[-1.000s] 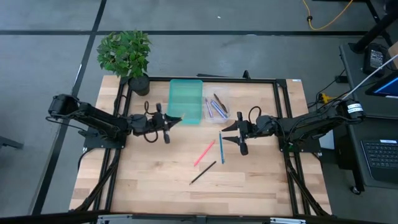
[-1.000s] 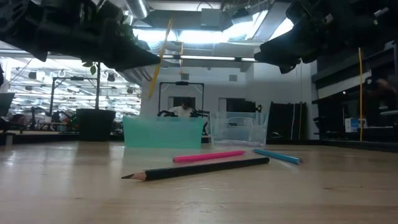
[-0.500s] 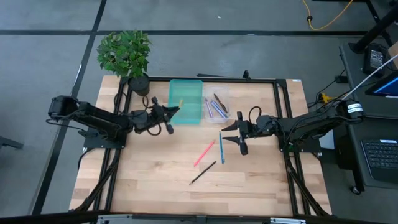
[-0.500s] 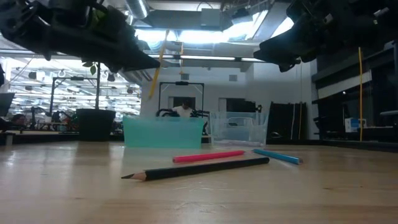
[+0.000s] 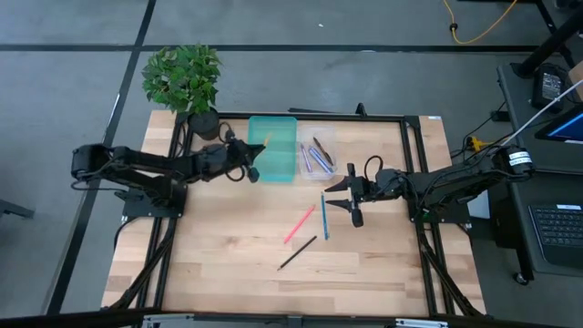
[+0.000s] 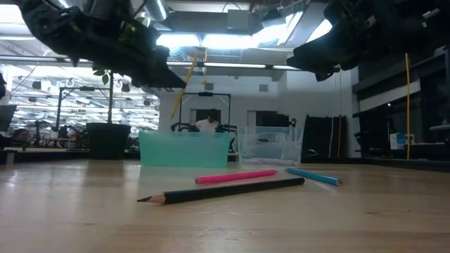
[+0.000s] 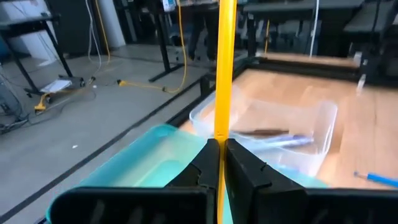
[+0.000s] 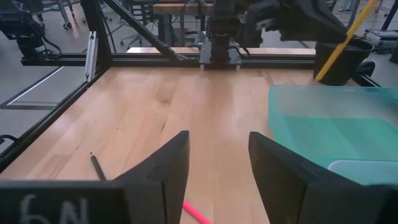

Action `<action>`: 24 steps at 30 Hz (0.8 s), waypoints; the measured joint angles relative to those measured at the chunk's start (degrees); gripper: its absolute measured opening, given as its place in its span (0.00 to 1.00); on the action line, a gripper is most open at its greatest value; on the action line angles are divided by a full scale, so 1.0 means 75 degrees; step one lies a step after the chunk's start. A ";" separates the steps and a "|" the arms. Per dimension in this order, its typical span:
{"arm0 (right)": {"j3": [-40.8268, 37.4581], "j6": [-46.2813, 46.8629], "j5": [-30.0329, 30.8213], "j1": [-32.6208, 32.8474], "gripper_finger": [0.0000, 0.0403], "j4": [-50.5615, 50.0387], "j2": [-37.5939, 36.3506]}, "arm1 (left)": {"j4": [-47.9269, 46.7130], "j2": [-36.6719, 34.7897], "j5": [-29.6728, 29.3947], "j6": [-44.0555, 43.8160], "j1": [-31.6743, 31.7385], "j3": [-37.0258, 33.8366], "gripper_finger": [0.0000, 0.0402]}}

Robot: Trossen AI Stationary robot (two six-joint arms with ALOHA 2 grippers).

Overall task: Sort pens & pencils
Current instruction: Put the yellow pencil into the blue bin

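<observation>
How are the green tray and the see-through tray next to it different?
The teal tray is tinted and larger; the clear tray is colourless and smaller. The teal tray looks empty in the high view, while the clear tray already holds a few sticks. The left gripper holds a yellow stick over the teal tray; nothing hangs over the clear one. Both are rectangular and sit side by side at the table's far edge.

Loose sticks on the surface (image 5: 219,273): 3, namely pink stick (image 5: 299,223), blue stick (image 5: 323,217) and black stick (image 5: 298,252). Yellow stick (image 5: 265,148) held up: 1. Trays: 2, teal tray (image 5: 272,148) and clear tray (image 5: 317,157); sticks inside the clear one number about 3. Potted plant (image 5: 184,80): 1. Arms: 2.
</observation>
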 joint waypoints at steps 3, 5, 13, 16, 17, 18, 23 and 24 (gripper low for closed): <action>0.0000 0.0000 0.0000 0.0001 0.41 0.0000 0.0000 | -0.1115 0.0000 0.0212 -0.0189 0.0211 0.0401 0.03; 0.0000 0.0000 0.0000 0.0001 0.41 0.0000 0.0000 | -0.1843 0.0000 0.0329 -0.0198 0.0323 0.0713 0.03; 0.0000 -0.0003 -0.0003 -0.0002 0.41 0.0000 0.0000 | -0.3832 0.0016 0.0845 -0.0413 0.0659 0.1737 0.03; 0.0000 -0.0003 -0.0003 -0.0001 0.41 0.0002 0.0000 | -0.4110 0.0255 0.1113 -0.0620 0.0742 0.1919 0.03; 0.0000 -0.0003 -0.0003 0.0000 0.41 0.0010 0.0000 | -0.4251 0.0410 0.1248 -0.0698 0.0768 0.1999 0.03; 0.0000 -0.0003 0.0002 -0.0001 0.41 0.0017 0.0000 | -0.4349 0.0593 0.1348 -0.0756 0.0786 0.2080 0.03; -0.0003 -0.0029 0.0187 0.0000 0.41 0.0076 -0.0001 | -0.4832 0.1605 0.1430 -0.0744 0.0924 0.2748 0.03; 0.0000 -0.0030 0.0187 0.0001 0.41 0.0099 -0.0002 | -0.5011 0.1788 0.1505 -0.0735 0.0966 0.2921 0.03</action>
